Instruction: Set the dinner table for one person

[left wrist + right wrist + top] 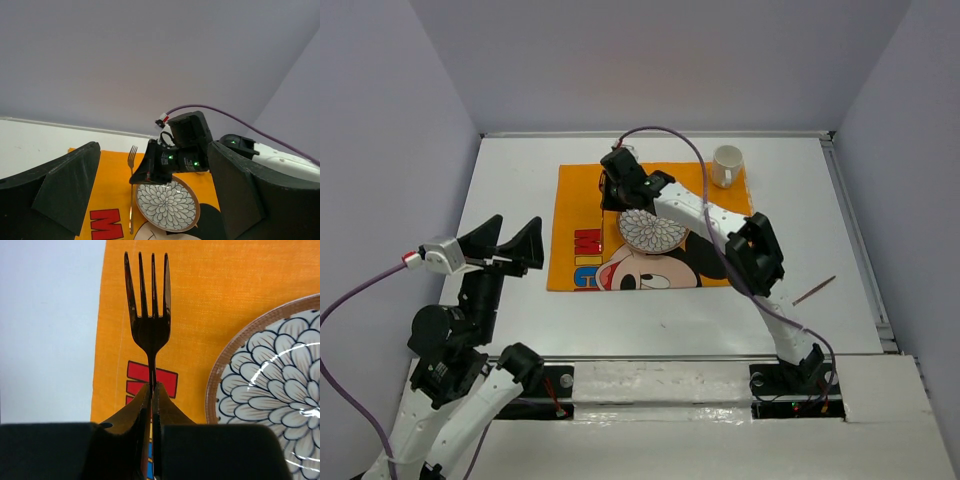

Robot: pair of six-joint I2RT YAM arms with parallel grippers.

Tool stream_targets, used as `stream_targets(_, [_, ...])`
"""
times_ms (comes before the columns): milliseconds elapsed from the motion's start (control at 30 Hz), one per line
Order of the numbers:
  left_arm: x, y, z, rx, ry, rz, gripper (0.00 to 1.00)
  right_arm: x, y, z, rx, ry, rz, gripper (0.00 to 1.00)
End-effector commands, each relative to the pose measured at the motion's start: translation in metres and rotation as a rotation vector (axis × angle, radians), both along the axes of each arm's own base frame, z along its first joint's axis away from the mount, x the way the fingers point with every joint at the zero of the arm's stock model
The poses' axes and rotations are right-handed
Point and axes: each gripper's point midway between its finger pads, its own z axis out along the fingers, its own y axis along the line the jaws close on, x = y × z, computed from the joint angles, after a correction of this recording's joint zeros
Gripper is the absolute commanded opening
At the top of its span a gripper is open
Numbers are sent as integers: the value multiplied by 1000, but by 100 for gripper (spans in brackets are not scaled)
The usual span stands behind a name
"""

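The dinner table (510, 170) is a wide white top with an orange Mickey Mouse placemat (582, 205) on it. A flower-patterned plate (653, 232) lies in the middle of the mat. My right gripper (152, 387) is shut on the neck of a metal fork (150, 330), over the mat's left strip, left of the plate (280, 390). From the left wrist view the fork (132, 200) runs lengthwise beside the plate (167, 204). Whether the fork touches the mat I cannot tell. My left gripper (515, 232) hangs open and holds nothing, over the table left of the mat.
A white mug (727, 165) stands at the mat's far right corner. A thin brown stick (814, 290) lies on the table to the right of the mat. Walls close in the table at the back and on both sides.
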Motion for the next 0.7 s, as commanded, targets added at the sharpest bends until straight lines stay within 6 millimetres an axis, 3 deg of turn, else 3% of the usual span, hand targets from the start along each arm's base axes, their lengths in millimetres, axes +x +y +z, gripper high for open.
stream_targets(0, [5,0,7,13,-15,16,99,10,30,17,109,-14,-12,0])
stream_targets(67, [6,-1,5,16,-10,18,99,16,37,7,112,-8,-15,0])
stream_targets(300, [7,-2,5,16,-8,15,99,3,55,-33,90,53,8,0])
stream_targets(667, [7,-3,6,14,-11,10,99,-5,56,-60,51,94,20,0])
